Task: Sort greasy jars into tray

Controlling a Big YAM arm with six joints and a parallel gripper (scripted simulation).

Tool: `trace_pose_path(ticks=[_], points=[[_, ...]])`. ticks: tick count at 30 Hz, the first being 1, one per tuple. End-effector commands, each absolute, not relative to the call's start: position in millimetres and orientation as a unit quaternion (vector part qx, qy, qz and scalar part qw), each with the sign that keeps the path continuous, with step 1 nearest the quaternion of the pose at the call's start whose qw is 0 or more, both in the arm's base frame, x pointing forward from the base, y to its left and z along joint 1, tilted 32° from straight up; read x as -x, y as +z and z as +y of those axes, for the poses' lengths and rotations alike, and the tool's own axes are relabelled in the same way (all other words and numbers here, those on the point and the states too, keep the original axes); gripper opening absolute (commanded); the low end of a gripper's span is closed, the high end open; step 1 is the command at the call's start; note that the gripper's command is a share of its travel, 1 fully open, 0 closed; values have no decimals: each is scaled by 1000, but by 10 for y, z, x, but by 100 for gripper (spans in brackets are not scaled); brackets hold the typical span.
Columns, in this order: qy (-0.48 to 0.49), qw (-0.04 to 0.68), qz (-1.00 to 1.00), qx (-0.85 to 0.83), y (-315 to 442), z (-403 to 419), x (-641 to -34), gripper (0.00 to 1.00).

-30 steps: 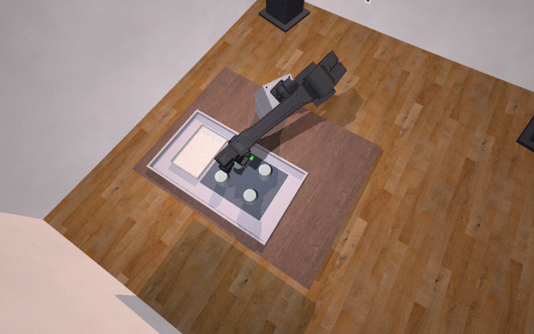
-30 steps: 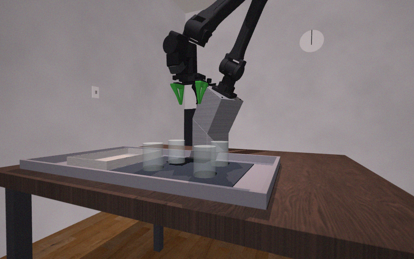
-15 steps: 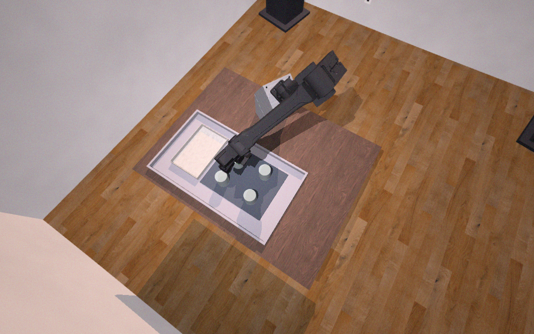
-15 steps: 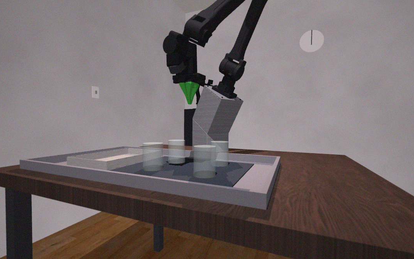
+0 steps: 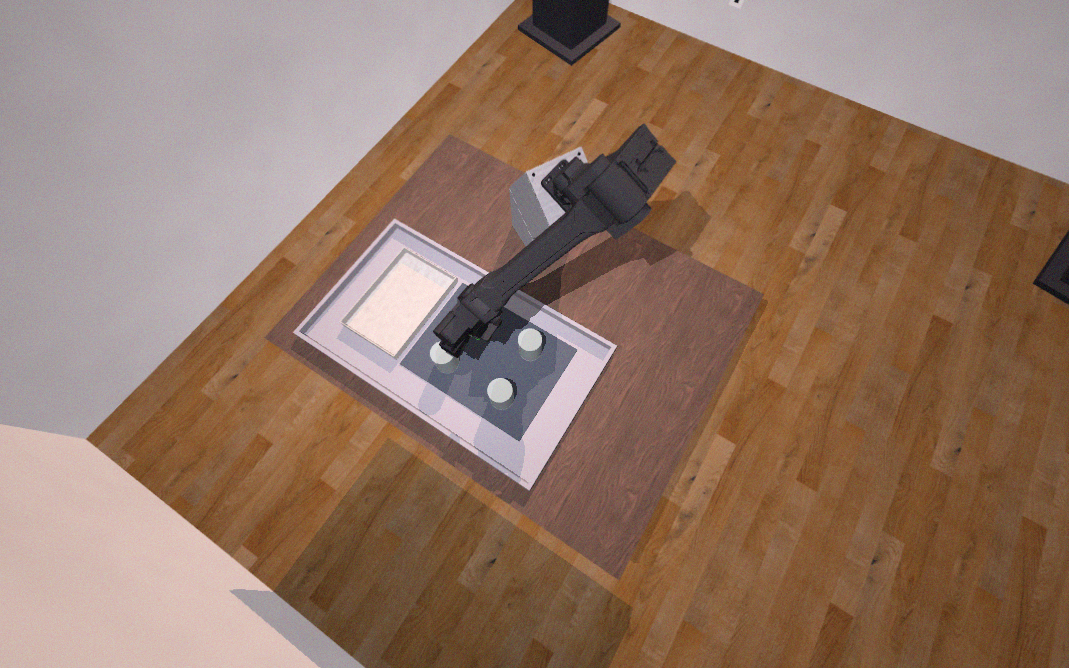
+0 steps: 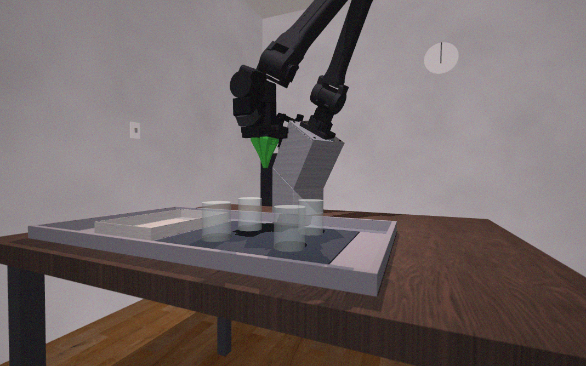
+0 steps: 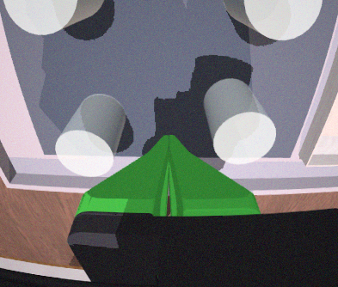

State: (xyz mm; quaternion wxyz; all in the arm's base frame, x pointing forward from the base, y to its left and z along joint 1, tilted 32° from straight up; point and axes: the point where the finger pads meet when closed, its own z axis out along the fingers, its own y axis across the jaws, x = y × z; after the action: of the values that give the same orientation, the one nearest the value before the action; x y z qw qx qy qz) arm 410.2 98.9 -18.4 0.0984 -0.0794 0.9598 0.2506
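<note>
The tool (image 5: 452, 338) (image 6: 265, 165) (image 7: 169, 144) is fully shut, its green fingers pressed together with nothing held between them. It is poised above the drying mat (image 5: 553, 365) (image 6: 336, 242) (image 7: 150, 47), well clear of the jar tops in the exterior view.

All four glass jars are stood upright on the mat, apart from one another. In the wrist view, with the fingertips taken as centre, the first jar (image 5: 443, 355) (image 6: 216, 221) (image 7: 282, 17) is seen between one and two o'clock, the second jar (image 6: 249, 213) (image 7: 244, 138) at three, the third jar (image 5: 530, 341) (image 6: 311, 217) (image 7: 85, 152) towards nine, and the fourth jar (image 5: 501, 390) (image 6: 289, 228) (image 7: 40, 15) between ten and eleven. In the top view the second jar is hidden by the arm (image 5: 538, 257) (image 6: 304, 34).

The shallow tray (image 5: 369, 340) (image 6: 123, 231) (image 7: 316, 139) is placed at about ten o'clock of the mat in the top view, on the same rimmed worktop (image 5: 414, 417) (image 6: 194, 256) (image 7: 304, 180). No jar is contained in it. Greasy and clean jars cannot be told apart by sight.
</note>
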Motion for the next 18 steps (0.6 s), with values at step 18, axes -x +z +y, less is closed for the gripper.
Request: trace_pose_path(ticks=[18], points=[[250,111,959,72,-753,382,-4591,0]])
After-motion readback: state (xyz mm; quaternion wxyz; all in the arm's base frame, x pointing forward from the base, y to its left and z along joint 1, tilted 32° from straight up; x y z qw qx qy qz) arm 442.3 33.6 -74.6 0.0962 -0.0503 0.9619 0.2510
